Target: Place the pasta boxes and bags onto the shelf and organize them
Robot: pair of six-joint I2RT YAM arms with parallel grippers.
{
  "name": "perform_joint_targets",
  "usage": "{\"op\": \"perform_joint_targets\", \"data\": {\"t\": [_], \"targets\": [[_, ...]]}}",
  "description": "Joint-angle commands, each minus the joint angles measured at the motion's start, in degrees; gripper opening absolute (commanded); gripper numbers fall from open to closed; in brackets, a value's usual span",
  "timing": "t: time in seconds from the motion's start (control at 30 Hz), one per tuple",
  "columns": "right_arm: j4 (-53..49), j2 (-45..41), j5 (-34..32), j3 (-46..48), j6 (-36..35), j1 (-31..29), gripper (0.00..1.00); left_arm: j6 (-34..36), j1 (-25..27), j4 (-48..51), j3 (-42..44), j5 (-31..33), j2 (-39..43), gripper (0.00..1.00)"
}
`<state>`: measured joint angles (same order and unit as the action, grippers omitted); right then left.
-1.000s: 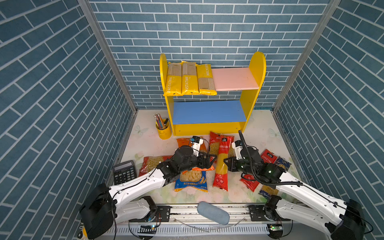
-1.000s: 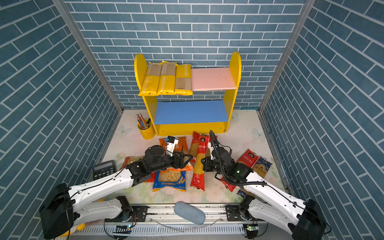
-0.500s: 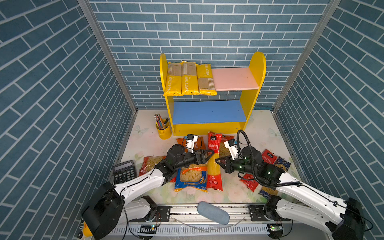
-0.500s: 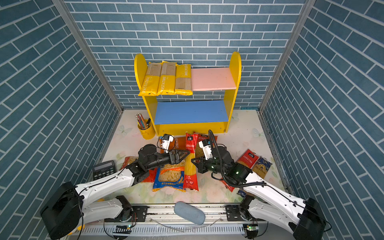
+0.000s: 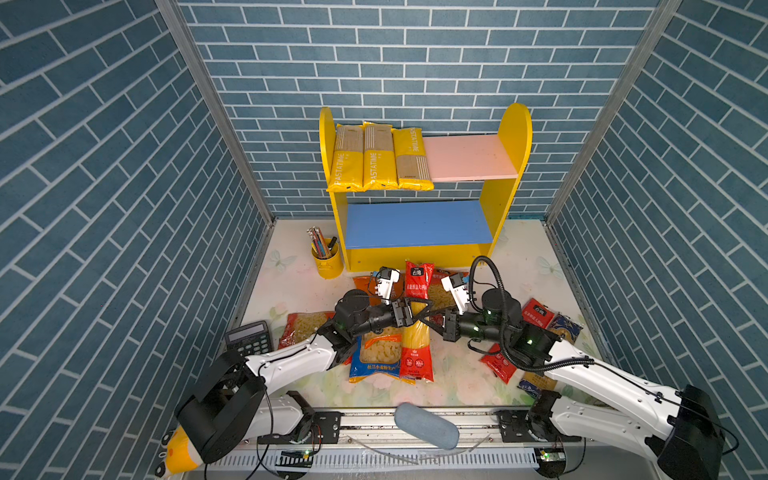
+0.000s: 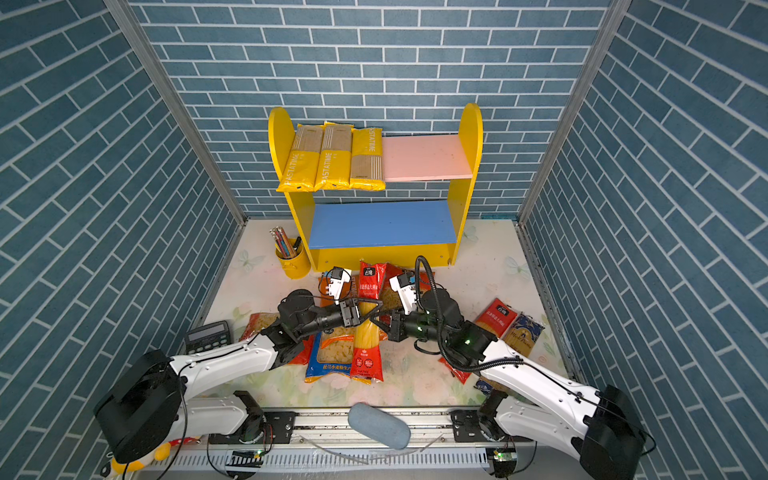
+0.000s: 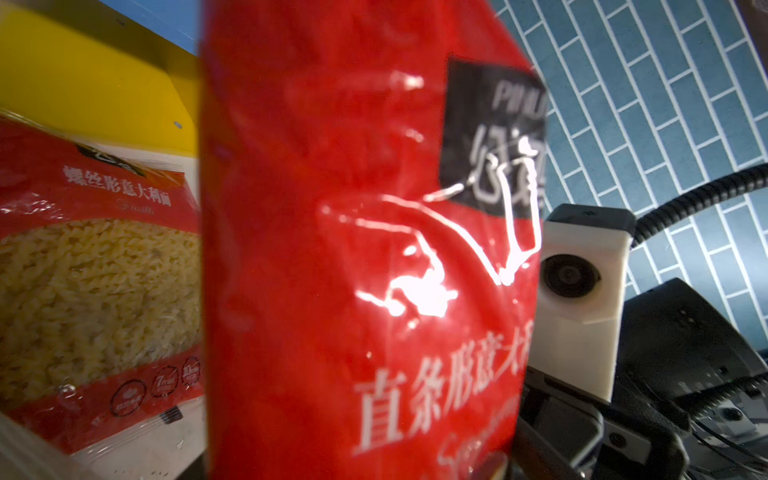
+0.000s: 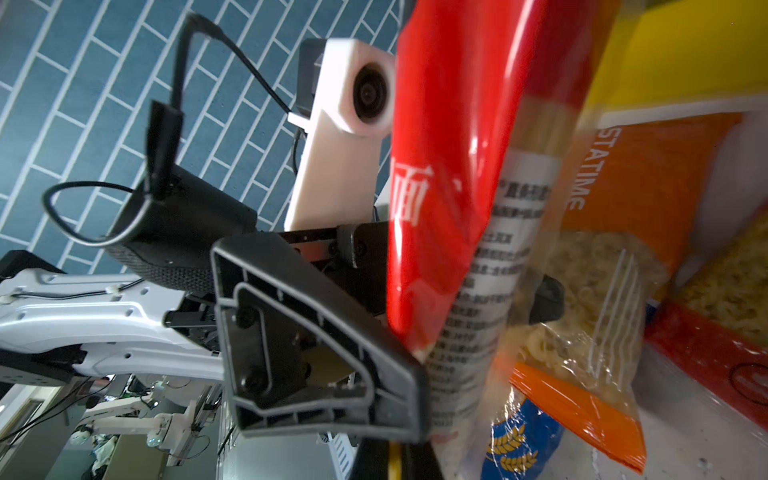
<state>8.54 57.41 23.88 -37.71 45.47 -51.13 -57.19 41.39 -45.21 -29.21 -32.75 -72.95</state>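
The shelf stands at the back, with three yellow pasta packs on its pink board. A long red spaghetti pack hangs tilted above the table in front of it. My right gripper is shut on the pack's right edge. My left gripper straddles the pack with wide jaws, one finger against its near side. Whether those jaws press it is unclear. Several more bags lie beneath, among them a blue macaroni bag.
A yellow pencil cup stands left of the shelf and a calculator lies by the left wall. Red and dark-blue packs lie under the right arm. A grey oval pad sits on the front rail.
The red spaghetti pack has risen off the table in the right gripper and moved to the left. The left gripper has barely moved, and the pack has come between its open jaws.
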Motion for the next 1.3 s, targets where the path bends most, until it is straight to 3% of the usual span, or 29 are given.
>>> {"op": "perform_joint_targets", "data": {"t": [0.0, 0.2, 0.37, 0.53, 0.6, 0.7, 0.8, 1.0, 1.1, 1.27], "targets": [[13.77, -1.05, 3.57, -2.70, 1.26, -0.29, 0.00, -0.21, -0.19, -4.05, -0.04, -2.76, -0.40, 0.80], [13.92, -2.77, 4.81, -1.61, 1.63, 0.30, 0.00, -0.55, -2.95, -4.38, 0.11, -5.44, 0.85, 0.71], [13.85, -3.29, 5.65, -1.40, 2.29, 1.04, 0.00, 1.39, -5.13, 0.00, 0.53, -7.72, 4.51, 0.83], [15.20, -2.18, 6.24, -1.26, 3.07, 1.10, 0.00, 3.35, -7.68, 4.04, 0.09, -11.30, 8.53, 0.82], [16.35, -1.29, 6.70, -1.33, 3.66, 1.08, 0.00, 4.01, -7.59, 4.76, -0.55, -11.45, 9.14, 0.76], [17.45, -0.03, 7.15, -1.83, 4.12, 1.06, 0.00, 2.22, -7.58, 1.62, -1.01, -13.18, 7.73, 0.58], [17.89, 0.42, 7.06, -2.12, 4.36, 1.12, 0.00, -0.21, -7.60, -2.82, -0.69, -14.04, 5.73, 0.46], [18.73, 0.50, 6.24, -1.41, 5.33, 1.17, 0.00, -1.19, -7.59, -4.83, -1.17, -15.14, 5.08, 0.38], [17.34, 0.67, 4.41, -1.45, 4.97, 1.21, 0.00, -0.65, -7.63, -3.32, -2.11, -15.11, 5.27, 0.27], [17.20, 1.64, -0.04, -0.60, 5.31, 1.21, 0.19, -0.89, -7.60, -2.03, -5.20, -13.15, 5.14, 0.20]]}}
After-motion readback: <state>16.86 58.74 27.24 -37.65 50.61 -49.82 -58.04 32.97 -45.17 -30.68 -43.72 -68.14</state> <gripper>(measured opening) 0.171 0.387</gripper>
